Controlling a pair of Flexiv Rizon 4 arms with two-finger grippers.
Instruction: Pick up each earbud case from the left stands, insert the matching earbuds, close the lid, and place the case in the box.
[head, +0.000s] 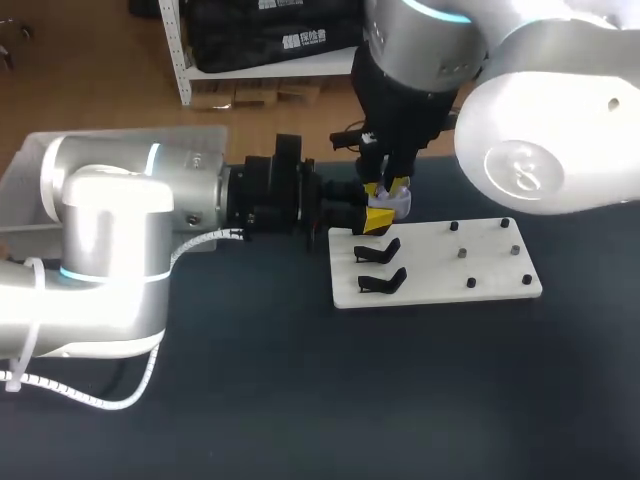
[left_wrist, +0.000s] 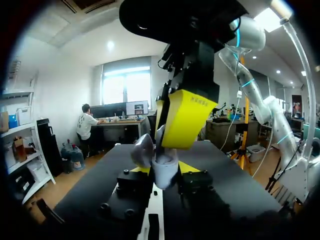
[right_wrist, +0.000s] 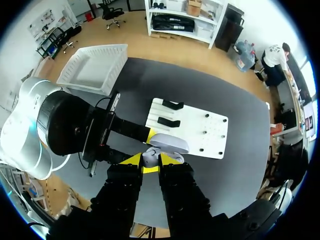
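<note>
A pale lavender earbud case (head: 399, 204) is held just above the far left corner of the white stand board (head: 470, 262), with my left gripper (head: 376, 216) shut on it from the left. In the left wrist view the case (left_wrist: 164, 172) sits between the yellow tips with its lid (left_wrist: 143, 150) swung open. My right gripper (head: 387, 187) points straight down over the open case. In its own view it (right_wrist: 149, 161) pinches a small grey earbud (right_wrist: 148, 158) beside the case (right_wrist: 170, 143). Two black stands (head: 378, 251) on the board's left side are bare.
A white box (head: 28, 168) sits at the table's far left, behind my left arm; the right wrist view shows it (right_wrist: 92, 67) with nothing in it. Several small dark pegs (head: 463, 254) stand on the right half of the board. The dark table spreads out in front of the board.
</note>
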